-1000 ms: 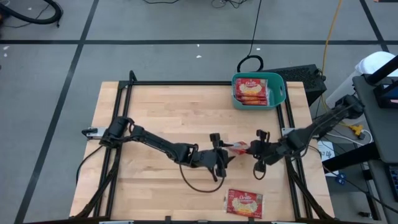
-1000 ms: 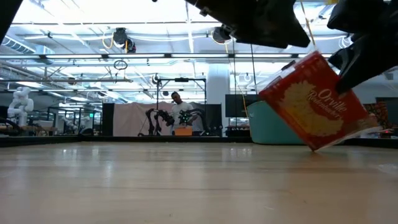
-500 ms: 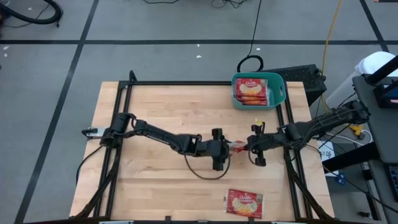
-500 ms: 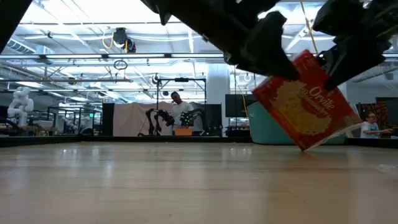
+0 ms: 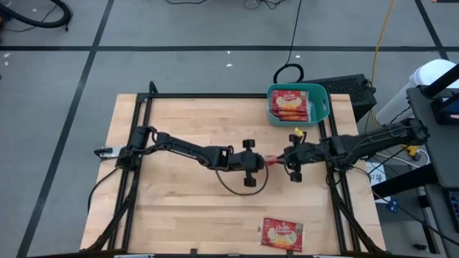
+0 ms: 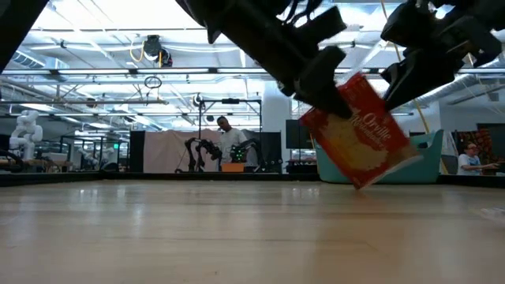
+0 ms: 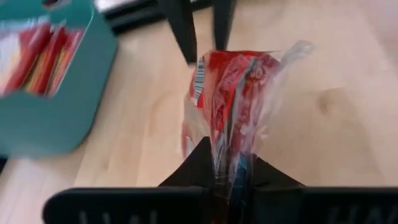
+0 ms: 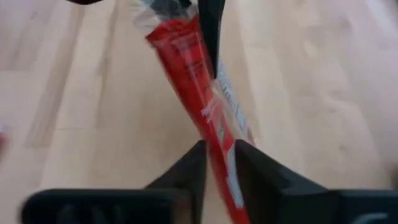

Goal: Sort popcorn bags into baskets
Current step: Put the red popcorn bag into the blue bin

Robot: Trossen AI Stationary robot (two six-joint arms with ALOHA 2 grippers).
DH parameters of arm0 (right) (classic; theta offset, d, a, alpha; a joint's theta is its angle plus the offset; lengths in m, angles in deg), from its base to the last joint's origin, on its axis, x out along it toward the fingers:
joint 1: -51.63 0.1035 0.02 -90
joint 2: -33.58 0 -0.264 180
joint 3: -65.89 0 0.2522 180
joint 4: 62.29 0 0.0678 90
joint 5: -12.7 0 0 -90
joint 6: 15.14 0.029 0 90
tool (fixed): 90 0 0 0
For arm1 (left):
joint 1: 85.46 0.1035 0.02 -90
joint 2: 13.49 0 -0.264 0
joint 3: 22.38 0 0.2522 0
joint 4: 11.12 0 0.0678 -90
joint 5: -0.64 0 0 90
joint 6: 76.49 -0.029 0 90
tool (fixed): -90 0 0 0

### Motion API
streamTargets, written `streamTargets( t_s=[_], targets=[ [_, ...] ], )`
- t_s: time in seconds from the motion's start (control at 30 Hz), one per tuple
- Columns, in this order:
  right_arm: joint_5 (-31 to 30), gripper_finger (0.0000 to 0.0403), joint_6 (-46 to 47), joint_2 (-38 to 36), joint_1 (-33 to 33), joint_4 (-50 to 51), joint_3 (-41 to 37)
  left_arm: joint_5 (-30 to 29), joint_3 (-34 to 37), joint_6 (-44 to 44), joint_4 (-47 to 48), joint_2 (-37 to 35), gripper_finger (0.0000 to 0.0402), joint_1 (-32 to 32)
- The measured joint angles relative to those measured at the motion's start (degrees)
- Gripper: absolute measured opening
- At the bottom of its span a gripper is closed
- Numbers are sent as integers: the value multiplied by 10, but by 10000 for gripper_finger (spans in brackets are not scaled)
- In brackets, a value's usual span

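Observation:
A red popcorn bag [image 5: 273, 160] hangs above the table's middle right, held between both grippers. My left gripper [image 5: 264, 160] is shut on its end toward the table's left. My right gripper [image 5: 283, 160] is opening on the opposite end. In the low view the popcorn bag [image 6: 359, 134] tilts clear of the wood, lettering showing. The teal basket [image 5: 323, 107] stands at the far right with several popcorn bags inside. Another popcorn bag [image 5: 282, 234] lies flat by the near edge. My left gripper pinches the bag's clear wrapper edge [image 7: 235, 158] between its two fingers. It comes from the table's left, slanting down. The bag stands edge-on beyond the fingers, lifted clear of the table. My right gripper has the bag's other end [image 8: 217, 134] between its two fingers [image 8: 249, 165], which stand close against both faces. It comes from the table's right, slanting down. That end is the bag's upper corner [image 6: 387, 83], and the bag slopes down from it.
A black metal frame [image 5: 143, 129] runs around the tabletop's edges. Bare wood lies open on the table's left half and between the held bag and the basket. Beyond the far edge a person stands in the room [image 6: 229, 142].
Both grippers have moved toward the table's far edge. My left gripper has reached the bag and taken hold of its free end. The bag has travelled with my right gripper, staying tilted and clear of the table.

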Motion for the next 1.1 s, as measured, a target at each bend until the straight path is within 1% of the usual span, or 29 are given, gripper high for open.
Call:
streamTargets(
  t_s=[0.13,0.23,0.3,0.37,0.47,0.57,0.63,0.73,0.83,0.97,1.03,1.1],
  targets=[
    [-29,133,-4,-18,0,5,0,2,0,23,41,-11,39,8],
    [-39,174,-7,-29,0,6,-6,13,1,41,89,-31,29,15],
    [-56,194,-12,-35,0,4,-15,28,1,58,107,-47,20,24],
    [-63,207,-20,-40,0,-8,-27,42,13,71,124,-69,20,34],
    [-63,217,-39,-47,0,-44,-51,46,47,88,118,-116,20,49],
    [-68,218,-57,-52,0,-91,-71,48,104,87,103,-182,28,67],
    [-92,218,-64,-51,0,-135,-87,57,157,80,79,-232,35,81],
    [-94,218,-79,-49,-4,-225,-118,91,250,88,-23,-304,35,98],
    [-91,219,-95,-45,-12,-346,-157,141,350,114,-182,-353,22,107],
    [-87,219,-104,-32,-27,-508,-205,162,461,138,-389,-364,19,103],
    [-77,219,-104,-18,-38,-566,-217,162,496,148,-474,-357,22,100],
    [-76,219,-96,-9,-49,-591,-217,163,519,153,-538,-346,30,95]
  ],
)
